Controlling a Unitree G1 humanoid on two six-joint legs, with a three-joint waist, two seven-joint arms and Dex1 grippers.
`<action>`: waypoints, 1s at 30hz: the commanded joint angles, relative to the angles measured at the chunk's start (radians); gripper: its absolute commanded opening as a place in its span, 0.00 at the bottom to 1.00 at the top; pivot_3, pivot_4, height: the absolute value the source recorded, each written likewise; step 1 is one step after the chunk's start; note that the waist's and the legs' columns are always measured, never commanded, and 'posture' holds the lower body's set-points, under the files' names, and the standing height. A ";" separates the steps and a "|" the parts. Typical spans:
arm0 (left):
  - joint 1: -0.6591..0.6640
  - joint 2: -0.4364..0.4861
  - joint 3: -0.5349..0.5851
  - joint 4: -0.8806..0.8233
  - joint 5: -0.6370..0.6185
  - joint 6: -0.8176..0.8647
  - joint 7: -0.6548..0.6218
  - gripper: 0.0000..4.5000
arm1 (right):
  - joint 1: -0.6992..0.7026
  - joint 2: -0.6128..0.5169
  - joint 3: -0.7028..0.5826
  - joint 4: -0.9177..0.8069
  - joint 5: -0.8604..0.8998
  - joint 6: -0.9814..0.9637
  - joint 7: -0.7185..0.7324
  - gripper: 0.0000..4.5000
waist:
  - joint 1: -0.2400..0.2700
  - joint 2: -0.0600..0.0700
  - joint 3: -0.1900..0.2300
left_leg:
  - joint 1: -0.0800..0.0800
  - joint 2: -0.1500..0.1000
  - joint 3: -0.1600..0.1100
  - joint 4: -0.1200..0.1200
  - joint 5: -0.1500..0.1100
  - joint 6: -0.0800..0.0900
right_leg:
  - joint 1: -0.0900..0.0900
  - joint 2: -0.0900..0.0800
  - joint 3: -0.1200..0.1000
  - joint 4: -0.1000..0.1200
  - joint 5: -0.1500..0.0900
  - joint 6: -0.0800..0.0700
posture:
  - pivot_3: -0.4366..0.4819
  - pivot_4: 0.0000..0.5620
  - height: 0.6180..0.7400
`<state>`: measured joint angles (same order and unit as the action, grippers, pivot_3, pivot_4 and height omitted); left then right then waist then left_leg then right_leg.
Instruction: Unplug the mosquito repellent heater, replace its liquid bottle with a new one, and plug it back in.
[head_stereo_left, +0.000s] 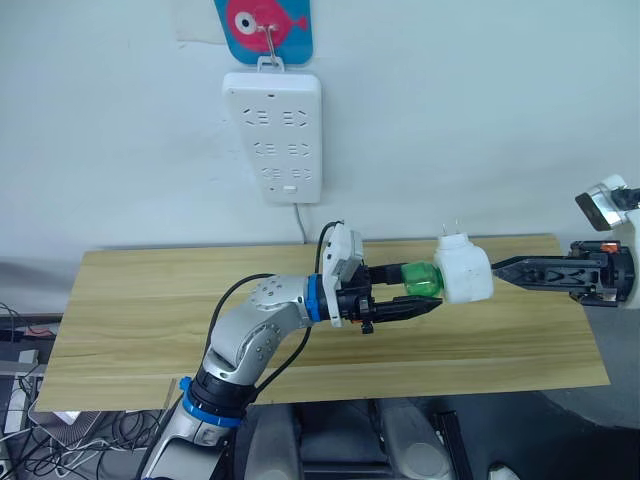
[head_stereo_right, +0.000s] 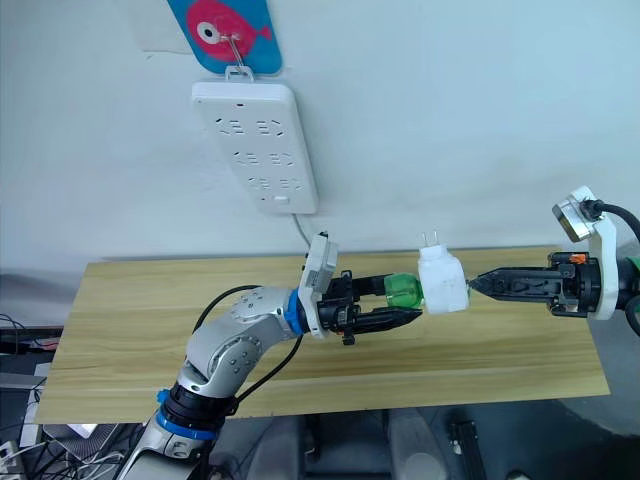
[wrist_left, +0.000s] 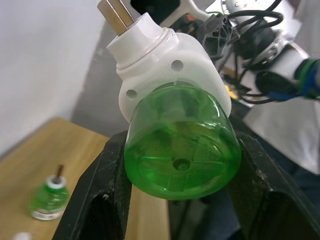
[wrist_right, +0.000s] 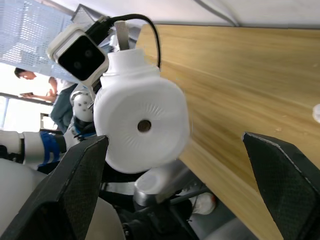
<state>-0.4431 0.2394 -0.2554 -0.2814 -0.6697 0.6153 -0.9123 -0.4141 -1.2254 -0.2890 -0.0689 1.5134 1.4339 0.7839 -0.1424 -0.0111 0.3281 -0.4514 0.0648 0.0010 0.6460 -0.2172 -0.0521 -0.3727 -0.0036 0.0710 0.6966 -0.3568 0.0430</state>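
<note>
Table (head_stereo_left: 150, 330) is seen beneath both grippers. Heater (head_stereo_left: 464, 270) is held up between them, beside the wide-spread right gripper (head_stereo_right: 480, 284). Green bottle (head_stereo_left: 421, 279), seated in it, is clamped by the left gripper (head_stereo_left: 425, 290).

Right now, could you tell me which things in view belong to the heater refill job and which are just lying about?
Job: mosquito repellent heater; green bottle in it, gripped by the left fingers; bare-wick green bottle on the table; wall power strip.
Lying about: fish decoration above the strip; cables on the floor.
</note>
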 joint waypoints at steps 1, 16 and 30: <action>-0.010 0.008 0.001 -0.072 -0.069 0.050 -0.025 0.50 | -0.032 0.019 -0.007 0.001 0.096 0.035 -0.031 0.99 | 0.000 0.000 0.000 | 0.000 0.000 0.000 0.000 0.000 0.000 | 0.000 0.000 0.000 0.000 0.000 0.000 | 0.13 0.61 1.00; -0.029 -0.024 0.015 -0.069 -0.091 0.107 0.033 0.50 | 0.017 0.019 0.058 -0.086 0.344 -0.036 -0.217 0.99 | 0.001 0.000 0.000 | 0.000 0.000 0.000 0.000 0.000 0.000 | 0.001 0.000 0.000 0.000 0.000 0.000 | 0.15 0.61 1.00; -0.022 -0.007 0.002 -0.090 -0.075 0.101 0.037 0.50 | 0.027 0.019 0.088 -0.083 0.401 -0.113 -0.310 0.67 | 0.002 0.000 0.000 | 0.000 0.000 -0.001 0.000 0.000 0.000 | 0.001 0.000 -0.001 0.000 0.000 0.000 | 0.16 0.59 1.00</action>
<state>-0.4625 0.2346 -0.2486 -0.3124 -0.7480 0.7367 -0.8793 -0.3984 -1.1829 -0.1811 -0.1341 1.9046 1.3256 0.4798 -0.1403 -0.0114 0.3282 -0.4515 0.0647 0.0003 0.6460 -0.2172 -0.0522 -0.3720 -0.0037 0.0705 0.6963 -0.3568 0.0430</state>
